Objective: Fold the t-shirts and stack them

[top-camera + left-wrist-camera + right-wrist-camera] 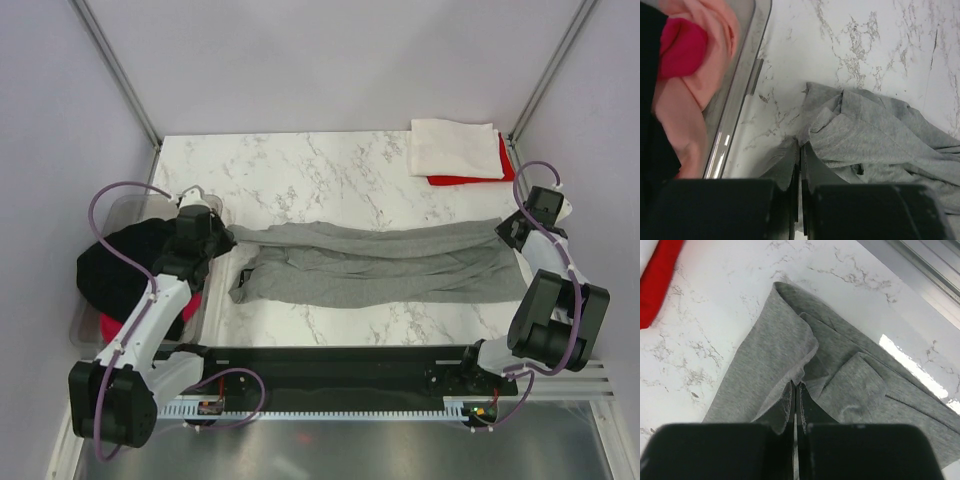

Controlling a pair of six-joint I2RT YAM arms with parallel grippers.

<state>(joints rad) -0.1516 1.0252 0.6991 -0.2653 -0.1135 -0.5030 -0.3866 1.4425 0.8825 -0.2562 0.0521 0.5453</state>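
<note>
Left gripper point(800, 152), right gripper point(795, 389) pinch grey t-shirt point(380, 262) ends; cloth stretched between.

T-shirts, total count: six; one heather grey cotton t-shirt point(380, 262) spread across the white marble-patterned table point(300, 170); one folded white t-shirt point(452, 148) and one folded red t-shirt point(470, 180) at the table's far right corner; one black t-shirt point(120, 270), one pink t-shirt point(690, 135) and one crimson t-shirt point(682, 47) in the one clear plastic tub point(737, 107) at the table's left edge.

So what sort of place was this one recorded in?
Probably a lab robot cell, not a home: a marble-patterned tabletop enclosed by plain panels on aluminium posts, with a black robot mounting rail along its near edge. A grey t-shirt lies stretched across it.
</note>
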